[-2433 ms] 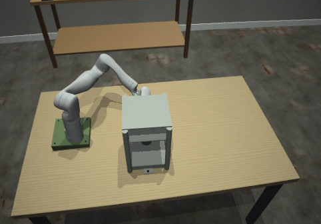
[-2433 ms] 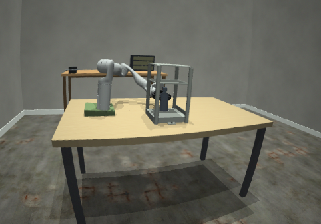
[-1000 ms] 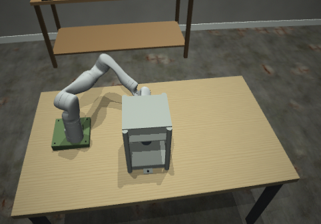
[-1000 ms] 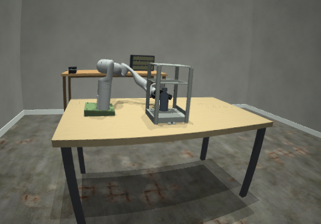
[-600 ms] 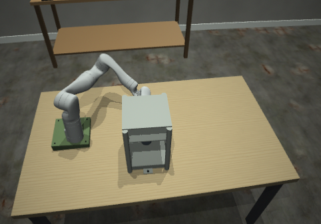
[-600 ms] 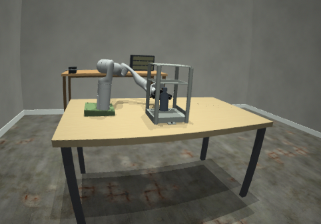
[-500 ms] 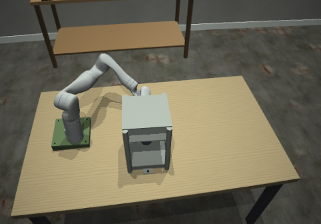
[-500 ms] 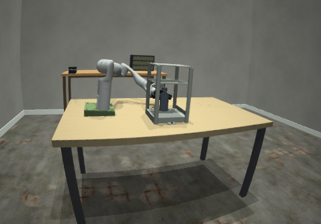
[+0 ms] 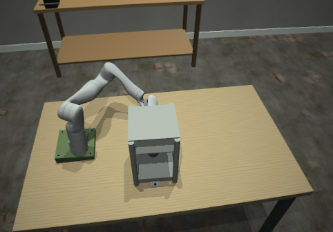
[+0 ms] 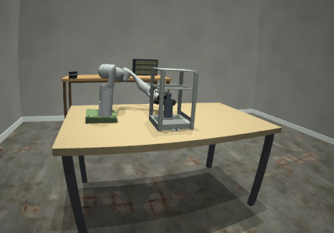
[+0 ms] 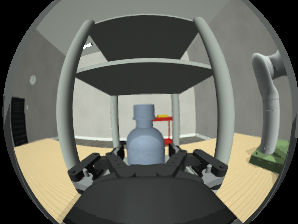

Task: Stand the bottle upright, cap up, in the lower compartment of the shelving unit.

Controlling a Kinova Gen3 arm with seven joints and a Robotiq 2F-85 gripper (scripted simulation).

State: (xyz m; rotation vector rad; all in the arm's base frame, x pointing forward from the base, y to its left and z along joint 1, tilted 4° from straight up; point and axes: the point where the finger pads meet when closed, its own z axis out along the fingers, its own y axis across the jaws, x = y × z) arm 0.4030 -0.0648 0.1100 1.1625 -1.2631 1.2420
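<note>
The grey shelving unit (image 9: 153, 123) (image 10: 161, 103) (image 11: 65, 110) stands on the table. The dark blue-grey bottle (image 9: 153, 155) (image 10: 168, 108) (image 11: 145, 140) is upright, cap up, in the lower compartment under the middle shelf. In the exterior view its base appears to meet the compartment's floor (image 10: 173, 123) (image 9: 155, 171), toward the side where the arm comes in. My gripper (image 10: 168, 102) (image 11: 146, 150) is open, with its fingers on either side of the bottle's body. The wrist view hides the bottle's base; the top view hides the gripper behind the unit.
The unit's posts (image 11: 225, 110) stand left and right of the gripper, and the middle shelf (image 11: 145, 77) (image 10: 173, 86) is above the bottle. A small tab (image 9: 155, 184) (image 10: 176, 130) sits on the table at the unit's far side from the gripper. The arm's green base (image 9: 62, 144) is to the unit's left.
</note>
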